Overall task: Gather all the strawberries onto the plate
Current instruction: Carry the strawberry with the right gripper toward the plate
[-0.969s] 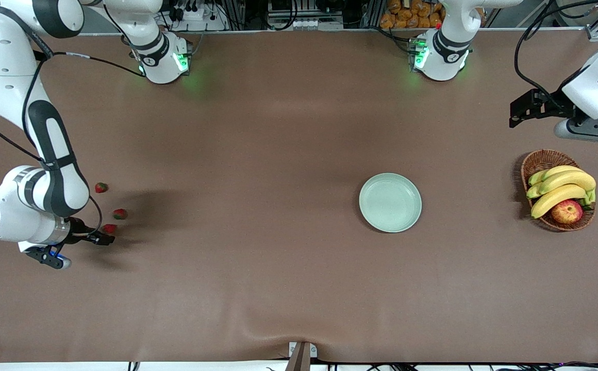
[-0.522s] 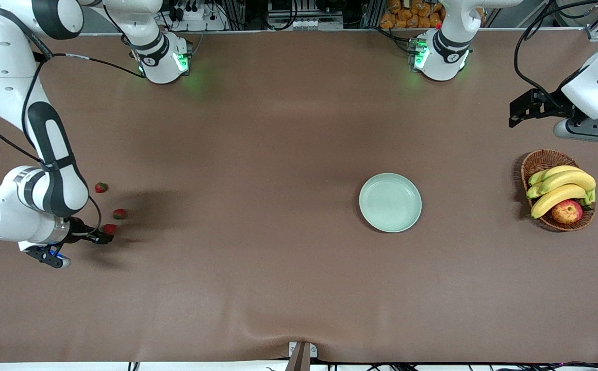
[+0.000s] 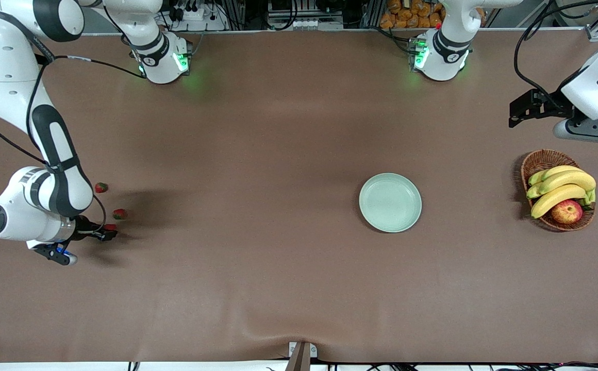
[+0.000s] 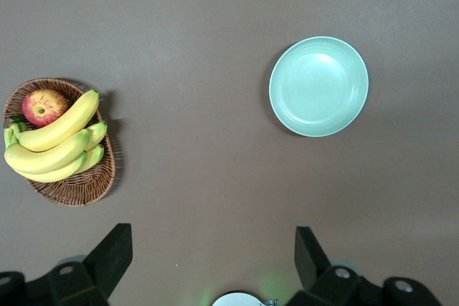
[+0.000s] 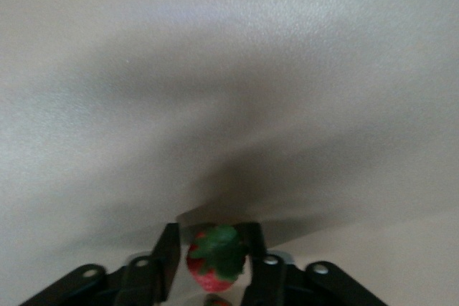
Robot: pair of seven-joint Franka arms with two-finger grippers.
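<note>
Three strawberries lie at the right arm's end of the table. Two of them (image 3: pixel 101 187) (image 3: pixel 119 214) lie free on the cloth. The third (image 3: pixel 109 227) sits between the fingers of my right gripper (image 3: pixel 107 233), low at the table. In the right wrist view that gripper (image 5: pixel 214 240) is closing on this red berry (image 5: pixel 214 261), its green top facing the camera. The pale mint-green plate (image 3: pixel 390 202) is empty mid-table and also shows in the left wrist view (image 4: pixel 318 86). My left gripper (image 3: pixel 514 114) waits open and empty, high over the left arm's end of the table (image 4: pixel 213 240).
A brown wicker basket (image 3: pixel 541 159) with bananas (image 3: pixel 562 188) and a red-yellow apple (image 3: pixel 567 211) stands at the left arm's end of the table. It also shows in the left wrist view (image 4: pixel 72 188). Brown cloth covers the table between the berries and the plate.
My right wrist has shifted a little toward the plate and the fingers have come in around the nearest strawberry. The left arm and the other things have not moved.
</note>
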